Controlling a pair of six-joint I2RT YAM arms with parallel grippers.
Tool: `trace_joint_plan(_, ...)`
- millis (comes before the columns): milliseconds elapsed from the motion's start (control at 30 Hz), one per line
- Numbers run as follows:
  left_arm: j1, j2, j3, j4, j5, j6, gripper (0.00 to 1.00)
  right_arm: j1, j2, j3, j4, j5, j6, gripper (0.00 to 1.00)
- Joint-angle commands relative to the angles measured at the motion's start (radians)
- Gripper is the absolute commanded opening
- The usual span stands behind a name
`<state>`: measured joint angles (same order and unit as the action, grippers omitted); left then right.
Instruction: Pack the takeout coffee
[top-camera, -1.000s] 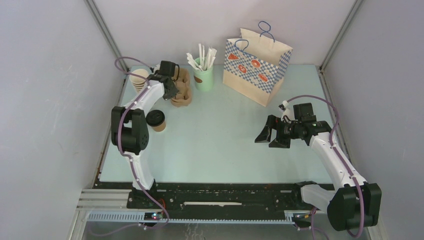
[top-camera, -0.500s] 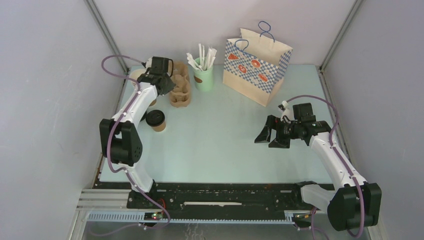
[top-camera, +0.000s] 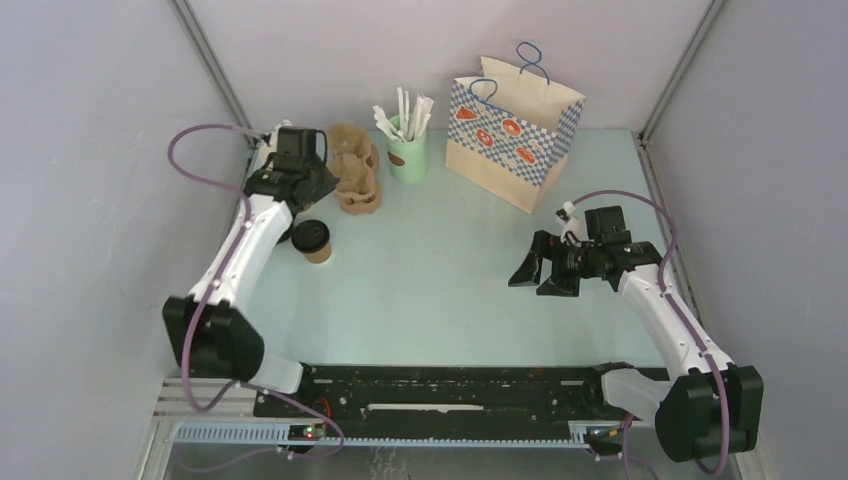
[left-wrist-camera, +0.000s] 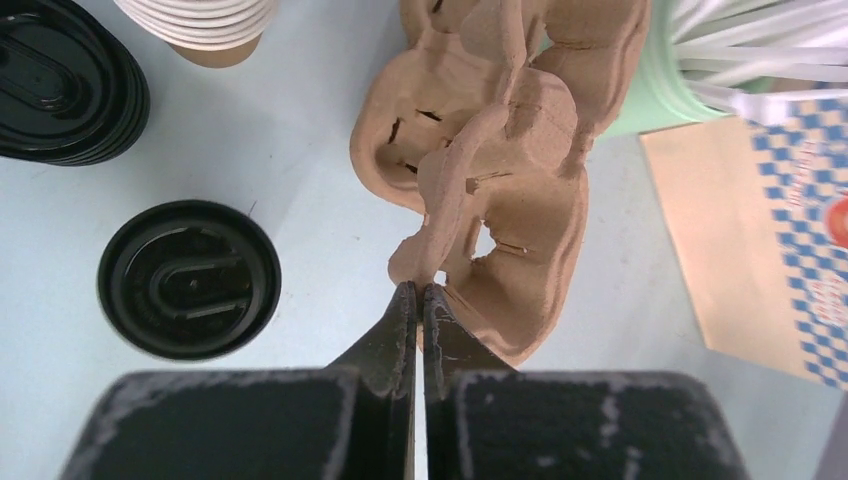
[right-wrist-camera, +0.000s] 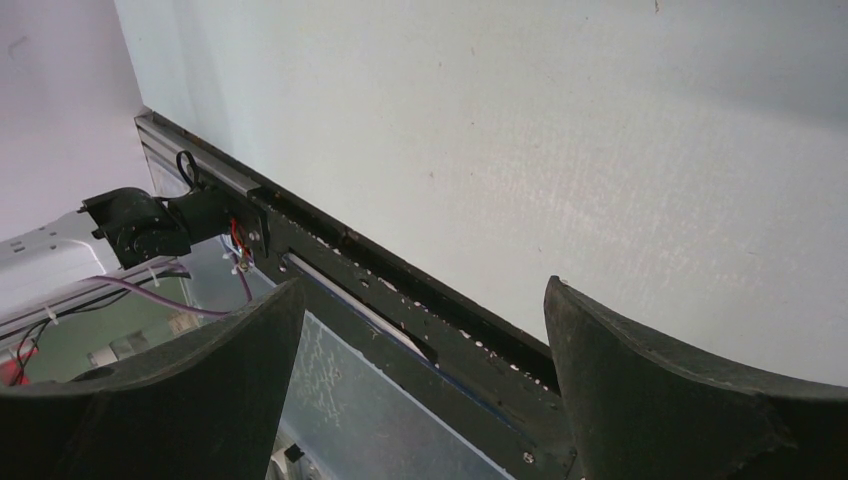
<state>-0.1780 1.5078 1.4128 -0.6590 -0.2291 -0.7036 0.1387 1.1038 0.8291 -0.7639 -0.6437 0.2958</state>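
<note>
One takeout coffee (top-camera: 313, 240), a brown cup with a black lid, stands at the left of the table; its lid also shows in the left wrist view (left-wrist-camera: 190, 278). My left gripper (top-camera: 330, 188) is shut on the left edge of a brown pulp cup carrier (top-camera: 357, 180). In the left wrist view the gripper (left-wrist-camera: 420, 290) pinches a thin ridge of the carrier (left-wrist-camera: 500, 170). The blue-checked paper bag (top-camera: 515, 130) stands at the back. My right gripper (top-camera: 532, 277) is open and empty over the table's right side, as its own view (right-wrist-camera: 425, 285) shows.
A stack of loose black lids (left-wrist-camera: 60, 90) and a stack of lidless cups (left-wrist-camera: 200, 20) stand left of the carrier. A green cup with white stirrers (top-camera: 405, 150) stands between carrier and bag. The table's black front rail (right-wrist-camera: 400, 290) shows between the right gripper's jaws in its own view.
My left arm has swung out to the left and its gripper has risen, still gripping the carrier's left edge. The right arm has not moved.
</note>
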Motion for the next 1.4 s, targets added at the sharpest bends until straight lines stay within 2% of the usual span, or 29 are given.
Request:
trace_joint_plan(0,0.005,-0.186,-0.061,-0.015,0.034,0.012,0.0,0.008,-0.005,0.001,0.026,0.004,-0.002,0.98)
trace_joint_plan(167,-0.023,-0.341,-0.158,0.014,0.14,0.002,0.0,0.074,0.01,0.061,0.044,0.037,0.066,0.96)
trace_joint_plan(267,-0.079,-0.427,-0.221,0.033,0.167,-0.038,0.0,0.183,0.033,0.152,0.1,0.104,0.191,0.96)
trace_joint_plan(400,-0.18,-0.524,-0.304,0.067,0.19,-0.115,0.0,0.345,0.06,0.25,0.276,0.188,0.417,0.96)
trace_joint_plan(500,-0.263,-0.567,-0.347,0.073,0.171,-0.146,0.0,0.47,0.086,0.321,0.351,0.321,0.529,0.96)
trace_joint_plan(800,-0.444,-0.636,-0.407,0.077,0.136,-0.198,0.0,0.705,0.153,0.403,0.311,0.641,0.59,0.9)
trace_joint_plan(1000,-0.497,-0.661,-0.428,0.076,0.123,-0.204,0.0,0.752,0.19,0.409,0.271,0.749,0.588,0.88)
trace_joint_plan(1100,-0.517,-0.676,-0.434,0.076,0.12,-0.208,0.0,0.765,0.213,0.409,0.27,0.778,0.598,0.83)
trace_joint_plan(1300,-0.536,-0.691,-0.436,0.065,0.117,-0.215,0.0,0.799,0.234,0.409,0.334,0.806,0.591,0.56)
trace_joint_plan(1367,-0.539,-0.692,-0.436,0.058,0.123,-0.216,0.0,0.806,0.233,0.409,0.349,0.817,0.577,0.41)
